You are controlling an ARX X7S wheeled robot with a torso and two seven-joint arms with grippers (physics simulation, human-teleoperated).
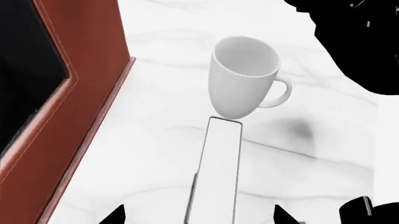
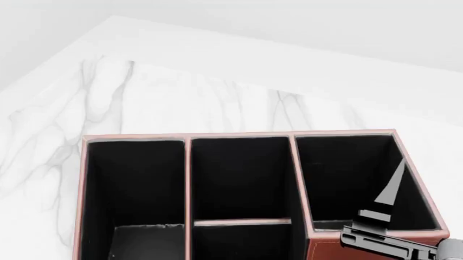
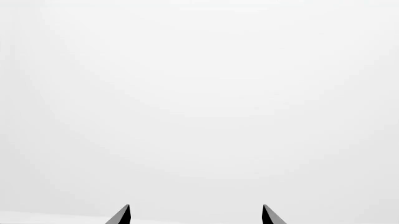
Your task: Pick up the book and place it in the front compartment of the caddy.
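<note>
The book (image 1: 221, 172) shows its white page edge and thin dark cover lines, on the white marble table, just in front of the white mug (image 1: 244, 77). My left gripper (image 1: 199, 215) is open, with its two dark fingertips wide apart on either side of the book and not touching it. The reddish-brown caddy (image 1: 93, 70) stands beside the book. In the head view the caddy (image 2: 190, 179) shows its black compartments from above. My right gripper (image 3: 195, 214) is open and empty. One of its fingers (image 2: 394, 187) shows over the caddy's right end.
The marble table (image 2: 145, 97) extends behind the caddy to a pale wall. A black robot part (image 1: 355, 42) fills a corner of the left wrist view beyond the mug. Another dark part (image 1: 358, 210) sits near the left gripper. The right wrist view shows only blank white.
</note>
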